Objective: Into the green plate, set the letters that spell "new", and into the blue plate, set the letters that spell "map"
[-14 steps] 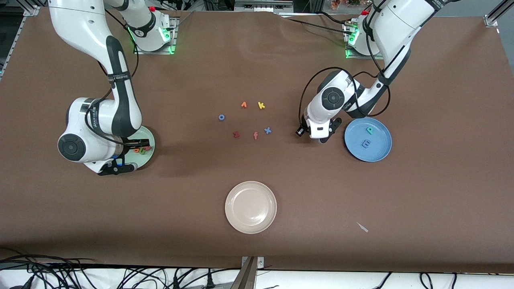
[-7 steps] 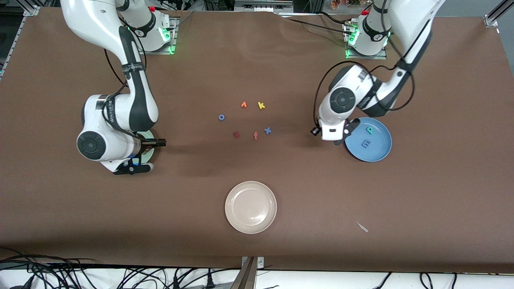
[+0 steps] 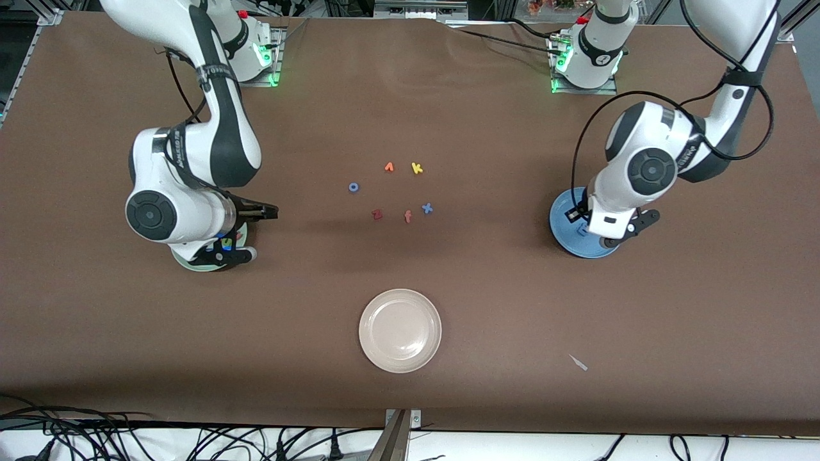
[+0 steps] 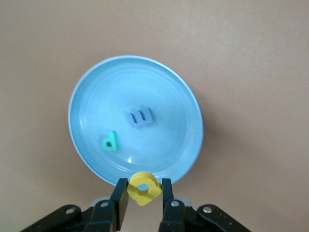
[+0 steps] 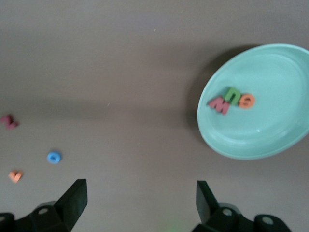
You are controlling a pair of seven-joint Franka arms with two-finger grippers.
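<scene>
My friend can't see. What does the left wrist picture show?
The left gripper holds a yellow letter over the edge of a blue plate. A blue letter and a teal letter already lie in the plate, on a brown table.

Brown table [image 3: 448,307]; blue plate [image 4: 91,96] with blue m [image 4: 141,117], teal p [image 4: 110,141]; yellow a [image 4: 143,187]; green plate [image 5: 270,140]; cream plate [image 3: 400,330].

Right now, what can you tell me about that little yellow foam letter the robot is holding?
The small yellow foam letter is a chunky, rounded shape with a hole through it, matte and soft-looking. It is pinched between the two black fingers of the left gripper, in the air over the rim of the round blue plate. It touches nothing but those fingers; a blue letter and a teal letter already lie in that plate.
</scene>
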